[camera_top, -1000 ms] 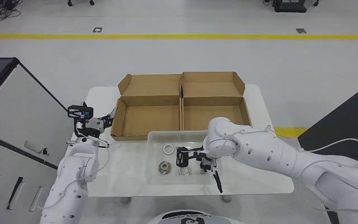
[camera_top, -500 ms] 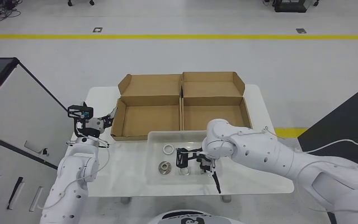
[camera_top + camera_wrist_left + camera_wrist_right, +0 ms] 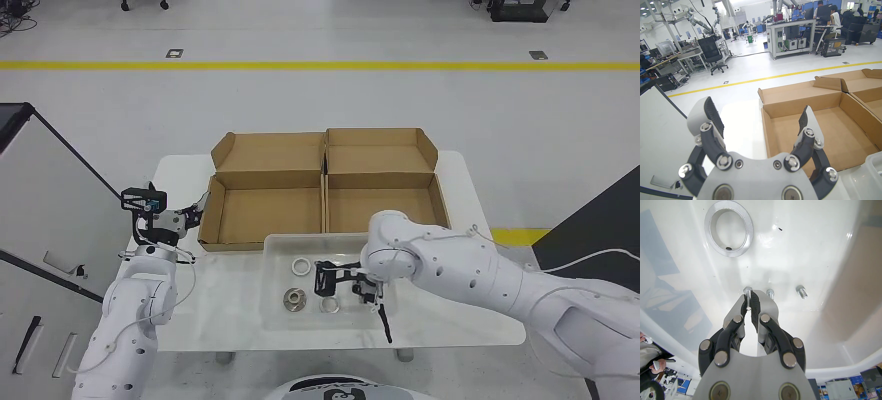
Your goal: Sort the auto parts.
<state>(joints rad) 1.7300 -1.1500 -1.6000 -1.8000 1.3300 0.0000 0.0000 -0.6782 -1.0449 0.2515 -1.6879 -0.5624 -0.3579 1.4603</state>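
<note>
My right gripper (image 3: 750, 298) is down inside the white plastic bin (image 3: 272, 300), shut on a silver hex bolt (image 3: 747, 294) whose head points at the bin floor. Two more bolts (image 3: 770, 293) (image 3: 801, 291) lie just beside it. A metal ring (image 3: 728, 228) rests farther along the bin floor. From above, the right gripper (image 3: 366, 292) is in the bin's right half, with a metal ring (image 3: 328, 306), a flanged metal part (image 3: 292, 298) and a white ring (image 3: 299, 267) to its left. My left gripper (image 3: 761, 115) is open and holds nothing, off the table's left side by the left cardboard box (image 3: 810, 125).
Two open cardboard boxes (image 3: 268, 210) (image 3: 385, 200) stand side by side at the back of the table, behind the bin. A light grey panel (image 3: 60, 200) leans at the far left. Bare table (image 3: 470, 230) lies right of the boxes.
The right arm has barely moved within the bin. The left arm has not moved.
</note>
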